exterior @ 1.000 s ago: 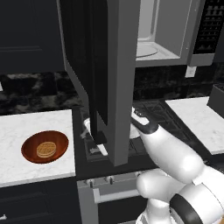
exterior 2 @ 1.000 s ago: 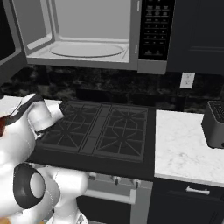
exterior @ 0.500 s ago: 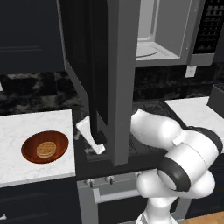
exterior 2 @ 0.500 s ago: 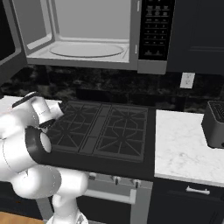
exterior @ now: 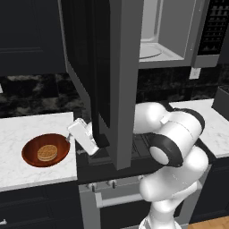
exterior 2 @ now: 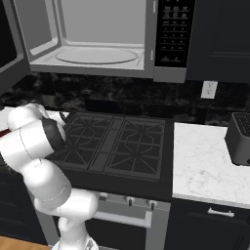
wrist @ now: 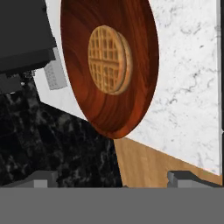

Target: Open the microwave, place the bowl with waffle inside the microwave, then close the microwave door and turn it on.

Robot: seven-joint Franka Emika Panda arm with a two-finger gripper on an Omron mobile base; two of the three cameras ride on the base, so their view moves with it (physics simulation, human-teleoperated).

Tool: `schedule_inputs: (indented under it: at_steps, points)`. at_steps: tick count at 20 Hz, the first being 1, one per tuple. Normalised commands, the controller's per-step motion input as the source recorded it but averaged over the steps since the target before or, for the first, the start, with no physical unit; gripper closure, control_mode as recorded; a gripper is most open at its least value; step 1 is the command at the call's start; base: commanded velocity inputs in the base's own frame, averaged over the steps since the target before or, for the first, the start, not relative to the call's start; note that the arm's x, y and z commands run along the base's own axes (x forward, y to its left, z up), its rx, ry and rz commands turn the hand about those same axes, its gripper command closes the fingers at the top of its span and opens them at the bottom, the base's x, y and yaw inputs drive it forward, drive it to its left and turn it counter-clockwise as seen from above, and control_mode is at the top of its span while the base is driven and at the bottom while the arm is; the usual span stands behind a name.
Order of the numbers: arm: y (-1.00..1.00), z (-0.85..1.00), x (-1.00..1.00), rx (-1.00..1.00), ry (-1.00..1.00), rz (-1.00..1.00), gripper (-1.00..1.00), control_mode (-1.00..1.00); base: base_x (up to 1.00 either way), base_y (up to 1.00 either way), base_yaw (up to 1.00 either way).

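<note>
The reddish-brown bowl [exterior: 31, 156] sits on the white counter left of the stove, holding the round golden waffle [exterior: 47, 152]. In the hand view the bowl [wrist: 131, 39] and waffle [wrist: 108, 59] lie close ahead of my gripper [wrist: 113, 179], whose two fingertips [wrist: 43, 178] stand wide apart with nothing between them. My gripper [exterior: 71, 136] hovers just right of the bowl's rim, beside the microwave door [exterior: 103, 67], which is swung wide open. The microwave [exterior 2: 93, 44] shows its light grey interior and round turntable, with the button panel [exterior 2: 171, 34] at right.
The black gas stove [exterior 2: 112, 146] lies under the microwave. A dark toaster [exterior 2: 239, 139] stands on the right white counter [exterior 2: 205, 166]. The open door hangs low over the stove's left edge, close beside my hand. Dark cabinets line the wall.
My hand has slid left from under the open door toward the bowl, and the arm's elbow has swung up and right. The bowl and door have not moved.
</note>
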Motion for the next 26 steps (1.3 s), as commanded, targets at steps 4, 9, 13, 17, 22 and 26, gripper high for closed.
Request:
schedule_inputs:
  at_steps: [4,9,13,17,22,26]
  points:
    - [0.14,-0.43,0.20,-0.03,0.00,-0.01,-1.00,-1.00,0.00,0.00,0.00]
    - [0.19,-0.37,0.20,-0.03,0.00,-0.01,-1.00,-1.00,0.00,0.00,0.00]
    - [0.22,-0.29,0.25,-0.02,0.00,-0.02,-1.00,-1.00,0.00,0.00,0.00]
    - [0.23,-0.30,0.25,-0.02,0.00,-0.02,-1.00,-1.00,0.00,0.00,0.00]
    - [0.17,-0.31,0.15,-0.01,0.00,-0.02,1.00,-1.00,0.00,0.00,0.00]
    - [0.03,-0.18,0.00,0.00,0.00,-0.03,1.00,-1.00,0.00,0.00,0.00]
